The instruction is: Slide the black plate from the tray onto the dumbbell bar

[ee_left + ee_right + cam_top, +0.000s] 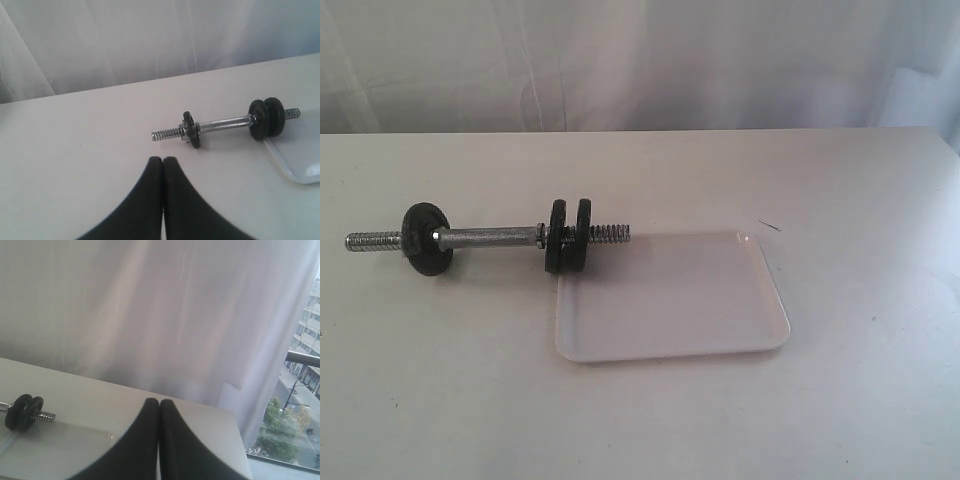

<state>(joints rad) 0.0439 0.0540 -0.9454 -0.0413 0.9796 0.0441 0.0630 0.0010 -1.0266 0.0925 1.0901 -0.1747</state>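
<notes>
The dumbbell bar (485, 238) lies on the table with three black discs threaded on it. One disc (426, 238) sits near its left end and a pair sits near its right end. The outer disc of that pair, over the tray's corner, is the black plate (584, 232), also seen in the left wrist view (276, 116) and the right wrist view (33, 410). The tray (670, 300) holds nothing but the bar's right end, over its far left corner. My left gripper (163, 159) is shut and empty, short of the bar (222, 124). My right gripper (159, 401) is shut and empty high up, with the tray off to its left. Neither gripper shows in the exterior view.
A white curtain (640, 60) hangs behind the pale table (840, 400). The table's right edge (240, 450) drops off beside a window. A small dark mark (770, 226) lies just beyond the tray's far right corner.
</notes>
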